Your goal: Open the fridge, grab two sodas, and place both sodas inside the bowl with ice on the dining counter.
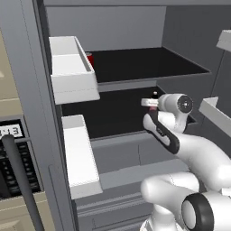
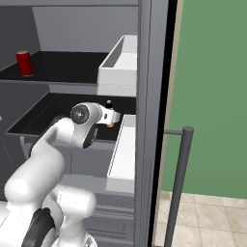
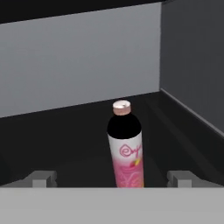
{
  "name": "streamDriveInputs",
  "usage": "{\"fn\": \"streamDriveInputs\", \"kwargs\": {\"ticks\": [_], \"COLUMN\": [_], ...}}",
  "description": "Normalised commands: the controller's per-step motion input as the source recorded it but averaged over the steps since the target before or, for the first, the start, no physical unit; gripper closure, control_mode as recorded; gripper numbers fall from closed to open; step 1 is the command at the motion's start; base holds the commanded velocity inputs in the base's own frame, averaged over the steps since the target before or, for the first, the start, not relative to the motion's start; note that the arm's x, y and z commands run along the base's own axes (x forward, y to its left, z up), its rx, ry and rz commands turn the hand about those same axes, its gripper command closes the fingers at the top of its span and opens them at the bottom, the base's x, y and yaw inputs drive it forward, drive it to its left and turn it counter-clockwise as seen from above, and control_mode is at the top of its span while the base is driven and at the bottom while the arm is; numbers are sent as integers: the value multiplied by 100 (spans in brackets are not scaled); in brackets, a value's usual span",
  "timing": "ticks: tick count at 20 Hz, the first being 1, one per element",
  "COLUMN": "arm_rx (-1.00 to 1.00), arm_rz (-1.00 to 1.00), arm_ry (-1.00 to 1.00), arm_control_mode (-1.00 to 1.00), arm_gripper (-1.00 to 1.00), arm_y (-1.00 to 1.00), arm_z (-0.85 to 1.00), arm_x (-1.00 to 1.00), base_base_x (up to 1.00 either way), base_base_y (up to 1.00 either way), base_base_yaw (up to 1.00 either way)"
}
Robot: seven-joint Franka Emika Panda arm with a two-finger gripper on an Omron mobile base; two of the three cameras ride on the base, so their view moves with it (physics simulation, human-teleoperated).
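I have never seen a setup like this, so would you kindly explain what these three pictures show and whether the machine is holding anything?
It is a white robot arm on a driving base, rendered in a simulated kitchen. Two pictures come from cameras on the base, behind the arm to its left and right; the third looks along its hand. The arm reaches into the open fridge. A red soda can stands on the upper shelf. On the lower shelf a bottle with a pink label stands upright just ahead of the gripper. The gripper is open and holds nothing.
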Motion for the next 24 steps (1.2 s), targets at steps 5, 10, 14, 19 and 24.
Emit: {"fn": "streamDriveInputs", "kwargs": {"ticks": [5, 10, 14, 19, 24], "arm_rx": [0, 0, 0, 0, 0], "arm_rz": [1, 1, 1, 0, 0], "arm_ry": [0, 0, 0, 0, 0], "arm_control_mode": [-100, -100, -100, -100, -100], "arm_gripper": [-100, -100, -100, -100, -100], "arm_y": [-8, -3, -9, -8, 0], "arm_z": [-13, -15, -14, -10, -10], "arm_x": [34, 30, 25, 20, 17], "base_base_x": [0, 0, 0, 0, 0], "base_base_y": [0, 0, 0, 0, 0], "base_base_yaw": [0, 0, 0, 0, 0]}}
